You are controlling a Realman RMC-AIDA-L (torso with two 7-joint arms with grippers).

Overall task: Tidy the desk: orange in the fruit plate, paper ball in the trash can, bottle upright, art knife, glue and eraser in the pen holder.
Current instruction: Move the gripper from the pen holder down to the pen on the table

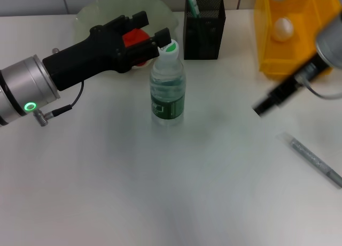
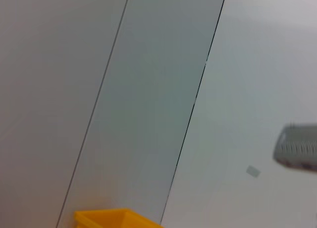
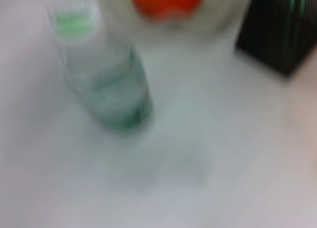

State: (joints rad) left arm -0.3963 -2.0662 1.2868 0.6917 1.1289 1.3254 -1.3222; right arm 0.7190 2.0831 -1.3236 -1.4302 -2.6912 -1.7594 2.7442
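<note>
A clear bottle (image 1: 167, 85) with a green label and green-white cap stands upright mid-table; it also shows in the right wrist view (image 3: 106, 84). My left gripper (image 1: 153, 28) is open, one fingertip right beside the bottle's cap. Behind it the orange (image 1: 133, 40) lies in the pale green fruit plate (image 1: 101, 10); the orange also shows in the right wrist view (image 3: 166, 2). The black mesh pen holder (image 1: 203, 29) holds a green-white stick (image 1: 192, 2). The paper ball (image 1: 282, 28) sits in the yellow trash can (image 1: 299, 48). The grey art knife (image 1: 315, 160) lies at the right. My right gripper (image 1: 272, 100) hovers above the table near the can. No eraser is in view.
The left wrist view shows wall panels, a corner of the yellow trash can (image 2: 114, 219) and a grey object (image 2: 297, 148). The pen holder shows in the right wrist view (image 3: 280, 29). White table (image 1: 133, 192) stretches in front of the bottle.
</note>
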